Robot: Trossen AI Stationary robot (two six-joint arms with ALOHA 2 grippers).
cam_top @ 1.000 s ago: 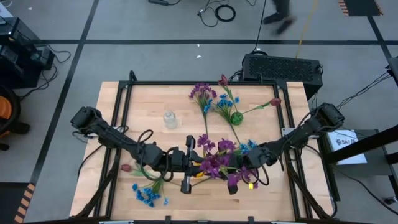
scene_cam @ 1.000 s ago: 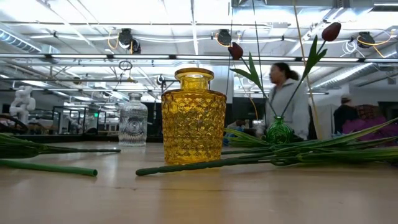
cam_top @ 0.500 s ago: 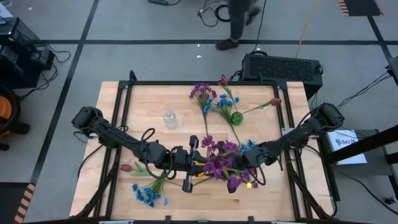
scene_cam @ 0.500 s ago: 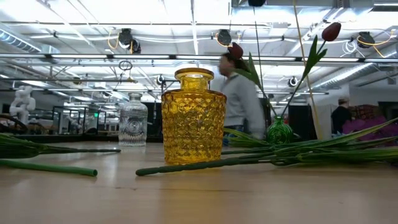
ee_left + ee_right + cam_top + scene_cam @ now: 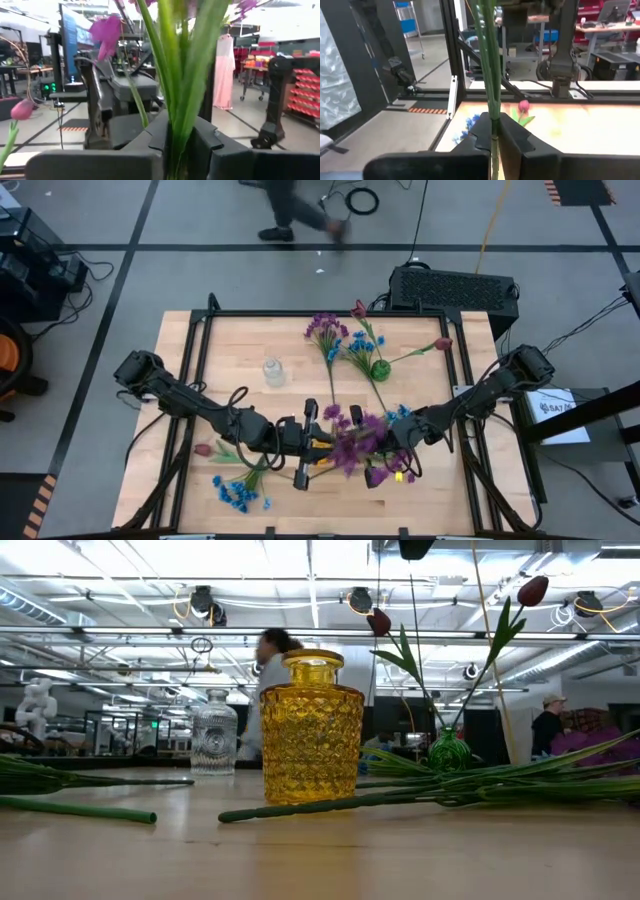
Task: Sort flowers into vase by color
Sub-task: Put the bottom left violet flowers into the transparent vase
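Stems (image 5: 487, 75) pinched in both end effectors (image 5: 494, 131) (image 5: 181, 145), yellow vase (image 5: 312, 728) hidden overhead by purple blossoms (image 5: 352, 438).

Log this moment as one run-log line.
left gripper: shut on purple flowers | right gripper: shut on the same stems | yellow vase: empty | green vase: holds red tulips

Yellow diamond-cut vase (image 5: 312, 730), purple flowers (image 5: 352, 435), green stems (image 5: 440, 790)
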